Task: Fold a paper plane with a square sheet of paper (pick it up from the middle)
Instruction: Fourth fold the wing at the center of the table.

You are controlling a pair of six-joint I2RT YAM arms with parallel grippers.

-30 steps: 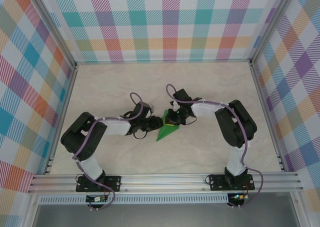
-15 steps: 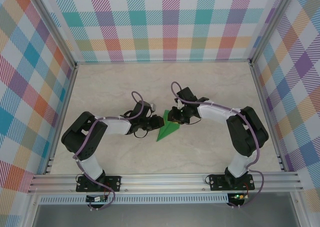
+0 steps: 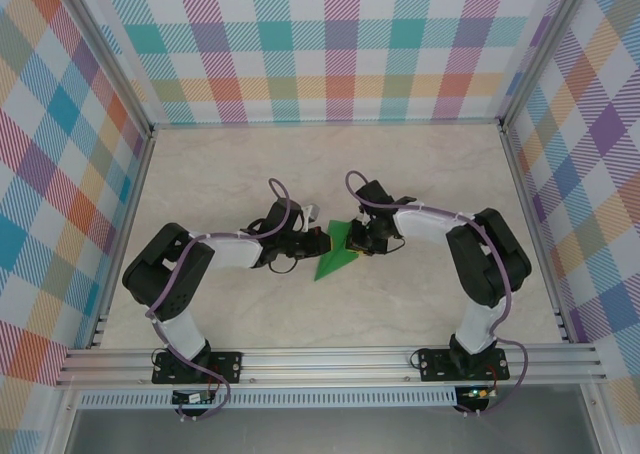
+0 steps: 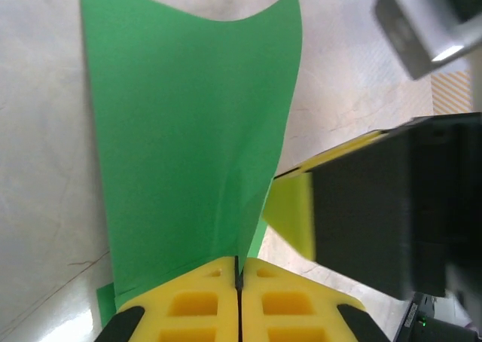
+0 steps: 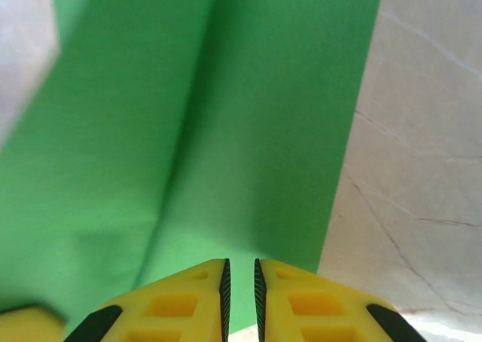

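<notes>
Left jaws newly tight on paper (image 4: 188, 131)

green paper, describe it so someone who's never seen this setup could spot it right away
Start from the pale marble-look table inside the checked walls and go to its middle. There, between the left end effector and the right end effector, is the green paper, folded into a creased, pointed triangle. It is the only green thing on the table; everything beside it is black, yellow, purple or pale.

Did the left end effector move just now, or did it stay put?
Yes. Measured against the left wall, the left end effector has slid slightly to the right, closer to the green paper.
</notes>
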